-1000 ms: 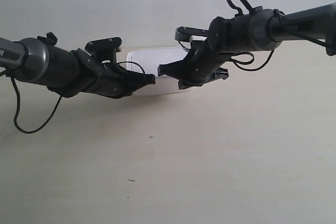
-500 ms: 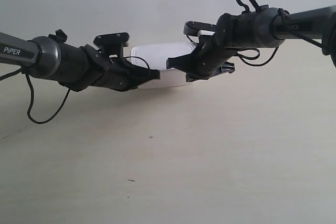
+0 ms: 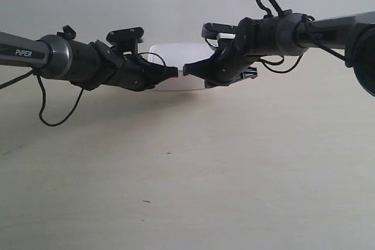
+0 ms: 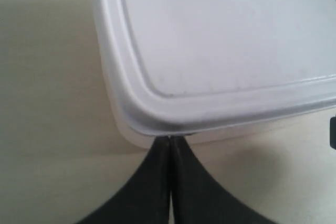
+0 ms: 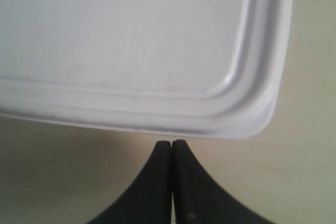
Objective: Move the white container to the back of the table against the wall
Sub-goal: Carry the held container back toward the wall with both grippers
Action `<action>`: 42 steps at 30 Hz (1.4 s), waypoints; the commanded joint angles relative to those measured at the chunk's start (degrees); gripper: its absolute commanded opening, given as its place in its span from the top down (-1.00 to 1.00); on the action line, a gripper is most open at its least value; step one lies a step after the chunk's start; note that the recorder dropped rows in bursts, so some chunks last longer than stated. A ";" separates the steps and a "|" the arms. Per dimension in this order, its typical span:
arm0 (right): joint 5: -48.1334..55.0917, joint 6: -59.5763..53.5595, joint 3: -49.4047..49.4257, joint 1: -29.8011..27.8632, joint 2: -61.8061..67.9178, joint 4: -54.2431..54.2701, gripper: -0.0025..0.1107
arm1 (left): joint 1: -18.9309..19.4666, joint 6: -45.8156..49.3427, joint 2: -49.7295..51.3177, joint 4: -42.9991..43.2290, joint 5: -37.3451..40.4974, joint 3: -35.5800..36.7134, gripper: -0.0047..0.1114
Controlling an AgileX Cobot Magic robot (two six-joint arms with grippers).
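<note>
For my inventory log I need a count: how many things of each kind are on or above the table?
White container: 1
Black tools (left tool, right tool): 2
Total: 3

The one word that can be read is "PiPER", in white letters with a small i among capitals. It runs along the grey tubular link (image 3: 20,52) of the black robot arm at the exterior view's left (image 3: 88,68). The black robot arm at the exterior view's right (image 3: 272,34) carries a dark strip with pale lettering (image 3: 324,34) on its own tube, but the lettering is too small and blurred to read.
</note>
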 commanded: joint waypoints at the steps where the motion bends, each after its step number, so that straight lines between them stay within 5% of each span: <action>1: -2.89 0.03 -0.64 -0.32 0.43 -2.29 0.96 | 0.41 0.25 0.96 0.60 -0.17 -1.14 0.92; 42: -5.57 -0.04 -9.35 -3.26 6.77 -2.29 0.96 | 3.73 2.12 8.44 4.27 1.09 -14.98 0.92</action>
